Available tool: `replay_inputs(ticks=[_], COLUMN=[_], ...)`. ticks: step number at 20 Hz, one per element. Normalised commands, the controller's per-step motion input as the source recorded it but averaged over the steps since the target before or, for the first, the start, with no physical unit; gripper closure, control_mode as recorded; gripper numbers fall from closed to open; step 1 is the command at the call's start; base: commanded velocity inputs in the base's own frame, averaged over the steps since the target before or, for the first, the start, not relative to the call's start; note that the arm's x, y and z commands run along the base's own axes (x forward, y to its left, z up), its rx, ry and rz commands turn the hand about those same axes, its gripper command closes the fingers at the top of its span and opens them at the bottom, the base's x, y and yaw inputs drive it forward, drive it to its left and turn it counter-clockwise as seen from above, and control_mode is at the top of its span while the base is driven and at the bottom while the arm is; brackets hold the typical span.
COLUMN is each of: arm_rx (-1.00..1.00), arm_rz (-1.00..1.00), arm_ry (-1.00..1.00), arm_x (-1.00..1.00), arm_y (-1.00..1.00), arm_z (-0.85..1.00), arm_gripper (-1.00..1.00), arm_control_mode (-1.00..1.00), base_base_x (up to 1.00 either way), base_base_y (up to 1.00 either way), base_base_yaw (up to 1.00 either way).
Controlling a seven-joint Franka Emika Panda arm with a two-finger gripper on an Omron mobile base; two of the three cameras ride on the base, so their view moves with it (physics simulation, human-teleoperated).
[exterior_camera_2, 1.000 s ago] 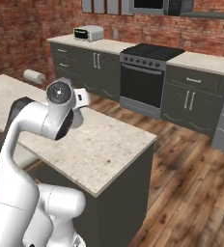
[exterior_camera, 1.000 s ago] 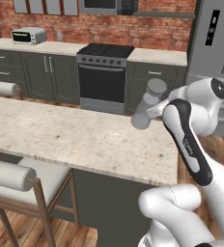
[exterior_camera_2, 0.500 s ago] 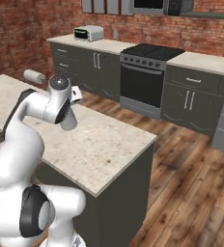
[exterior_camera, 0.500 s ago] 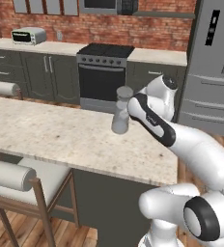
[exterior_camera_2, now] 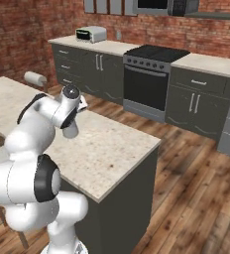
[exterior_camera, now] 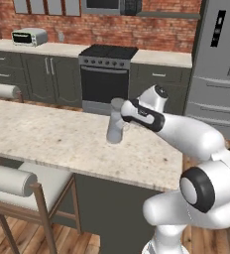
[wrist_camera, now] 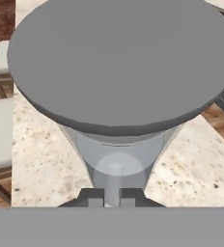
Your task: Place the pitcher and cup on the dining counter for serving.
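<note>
The pitcher (exterior_camera: pixel 115 124), a tall light-grey cylinder with a round grey lid, stands upright on the beige speckled dining counter (exterior_camera: pixel 52 139), or just above it, near its right end. My gripper (exterior_camera: pixel 122 113) is shut on its handle from the right. In the hand view the lid (wrist_camera: pixel 123 62) looms large, and the pitcher's body runs down towards my fingertips (wrist_camera: pixel 91 197). In the right base view my arm hides most of the pitcher (exterior_camera_2: pixel 71 131). The cup is out of view.
Padded stools (exterior_camera: pixel 15 181) stand along the island's near side. A stool's padded backrest (exterior_camera: pixel 3 91) is at the counter's far left. Beyond the counter are the stove (exterior_camera: pixel 104 74), a toaster (exterior_camera: pixel 30 35) and the fridge (exterior_camera: pixel 218 64). The counter's right edge (exterior_camera_2: pixel 137 163) drops to wood floor.
My arm has swung left over the dining counter with the pitcher in the gripper, and has brought it down from the air towards the stone top.
</note>
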Motion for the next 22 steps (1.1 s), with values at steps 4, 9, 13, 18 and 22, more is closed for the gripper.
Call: replay_inputs(ticks=[4, 9, 13, 18, 22], arm_rx=[-0.01, -0.01, 0.00, -0.02, 0.00], arm_rz=[0.11, 0.09, 0.08, 0.03, 0.00], arm_ry=[0.00, 0.03, 0.05, 0.06, 0.05], arm_x=[0.31, 0.29, 0.15, 0.05, -0.03], arm_y=[0.02, 0.03, 0.00, 0.04, 0.08], arm_z=[-0.73, -0.64, -0.61, -0.31, 0.01], arm_gripper=[1.00, 1.00, 1.00, -1.00, -1.00], arm_control_mode=[-1.00, -1.00, -1.00, -1.00, -1.00], base_base_x=[0.00, 0.00, 0.00, 0.00, 0.00], base_base_y=[0.00, 0.00, 0.00, 0.00, 0.00], base_base_yaw=[0.00, 0.00, 0.00, 0.00, 0.00])
